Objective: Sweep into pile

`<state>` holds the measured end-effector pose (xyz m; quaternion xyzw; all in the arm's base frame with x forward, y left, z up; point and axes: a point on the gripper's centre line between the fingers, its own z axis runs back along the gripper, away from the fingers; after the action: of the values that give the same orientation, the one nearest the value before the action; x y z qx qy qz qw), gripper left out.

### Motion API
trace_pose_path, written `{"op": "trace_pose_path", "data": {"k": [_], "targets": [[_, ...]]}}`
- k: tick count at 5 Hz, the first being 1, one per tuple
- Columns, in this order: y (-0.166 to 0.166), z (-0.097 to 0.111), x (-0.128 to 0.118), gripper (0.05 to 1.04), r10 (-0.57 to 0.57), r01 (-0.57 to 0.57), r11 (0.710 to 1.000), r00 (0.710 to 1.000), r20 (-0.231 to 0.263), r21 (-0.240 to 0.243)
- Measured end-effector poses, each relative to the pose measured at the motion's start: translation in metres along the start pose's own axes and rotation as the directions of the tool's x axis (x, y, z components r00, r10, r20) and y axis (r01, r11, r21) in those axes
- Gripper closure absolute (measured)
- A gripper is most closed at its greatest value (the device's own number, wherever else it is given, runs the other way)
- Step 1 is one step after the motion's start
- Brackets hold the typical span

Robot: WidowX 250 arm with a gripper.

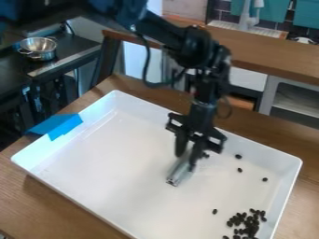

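Hangs down into the tray [96,161] with the gripper [187,156], a little right of the view's middle. Has closed its fingers around the upper end of a silvery tool [179,173], with just the tool's width between them. Leans the tool down toward the lower left, with its free end low over the tray floor or touching it; cannot tell which.

Has most of the dark beans [250,224] well apart from the gripper, toward the view's lower right. Lie there in a loose heap by the tray's corner, some touching, some slightly spread. Lie scattered too between gripper and right wall: three singly, with another to the left of the heap. Has one more dark speck just beside the fingers, on their right.

Sits on a wooden table [37,203], with blue tape [59,125] over the tray's left wall. Stands farther back, at upper left, on a dark counter [78,49]: a metal bowl [38,47].
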<state>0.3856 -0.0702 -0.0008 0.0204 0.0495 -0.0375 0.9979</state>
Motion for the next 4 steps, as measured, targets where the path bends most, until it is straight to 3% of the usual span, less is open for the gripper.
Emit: {"op": "trace_pose_path", "data": {"k": [1,4], "targets": [[-0.029,0.002,-0.006,0.745,-0.068,0.068,0.998,0.998,0.013,-0.010],[-0.060,0.002,-0.024,0.745,-0.253,0.255,0.966,0.966,0.042,-0.036]]}}
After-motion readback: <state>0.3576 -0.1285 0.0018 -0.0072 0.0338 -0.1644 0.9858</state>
